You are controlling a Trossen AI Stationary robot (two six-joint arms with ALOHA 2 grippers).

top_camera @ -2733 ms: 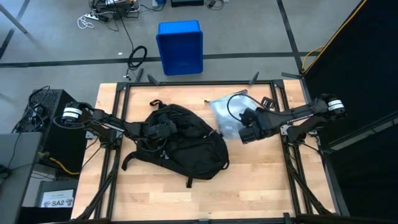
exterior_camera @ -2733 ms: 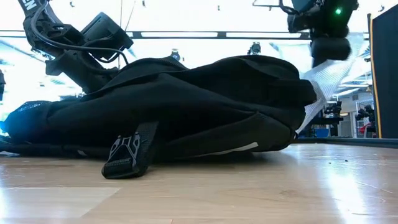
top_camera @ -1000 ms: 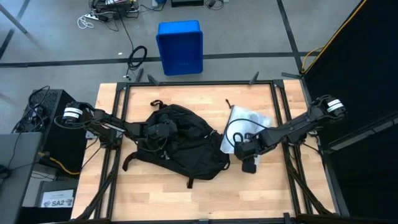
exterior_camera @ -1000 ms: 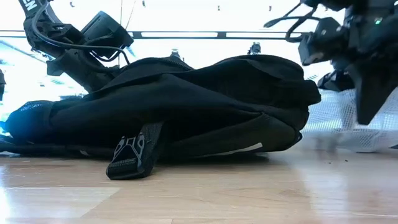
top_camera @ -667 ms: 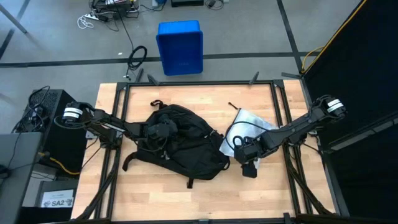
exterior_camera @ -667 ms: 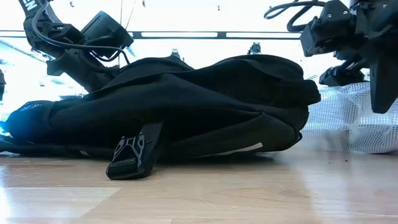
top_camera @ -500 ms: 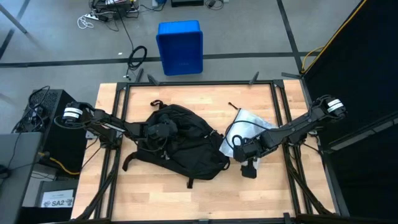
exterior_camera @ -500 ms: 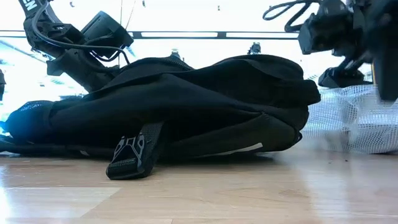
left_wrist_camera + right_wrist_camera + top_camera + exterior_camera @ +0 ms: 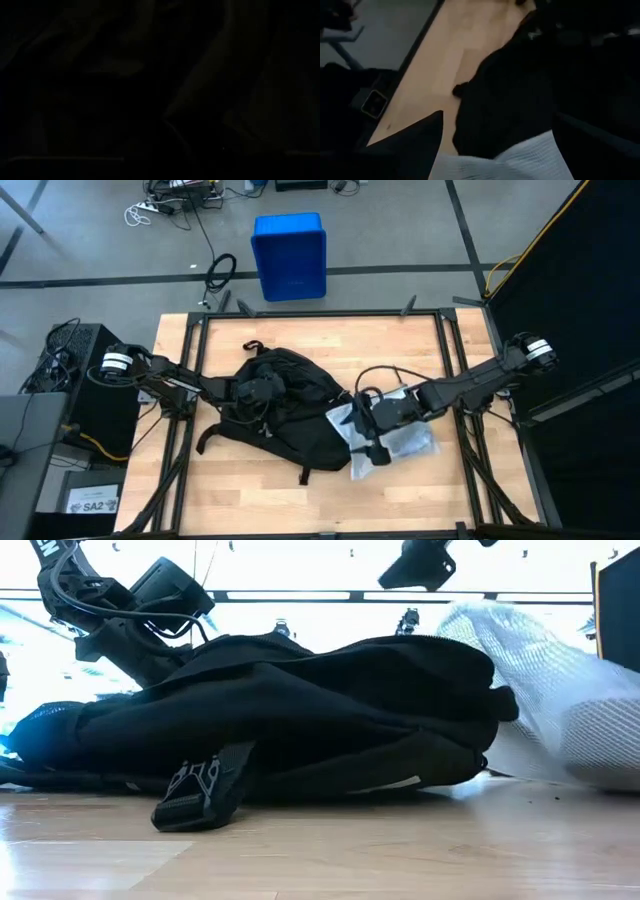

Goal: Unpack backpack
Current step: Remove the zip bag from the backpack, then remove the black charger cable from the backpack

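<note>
We read the task as partly done. One item, a white mesh bag [image 9: 385, 442], lies out on the wooden table [image 9: 250, 500], touching the backpack's right edge. The backpack [image 9: 295, 415] lies flat near the table's centre, straps trailing toward the front. Whether anything remains inside we cannot tell; the fabric looks bulky in the low view, so we judge more may be left.

The right gripper [image 9: 377, 448] hangs over the mesh bag beside the backpack, its fingers spread wide and, as far as we see, gripping nothing. The left gripper [image 9: 262, 392] sits buried in the backpack's upper folds; its wrist view is black, and we cannot tell how its fingers stand or whether they pinch fabric.

Count:
- backpack: one
- mesh bag: one
- blue bin [image 9: 289, 255] on the floor beyond the table: one
- arms: two
</note>
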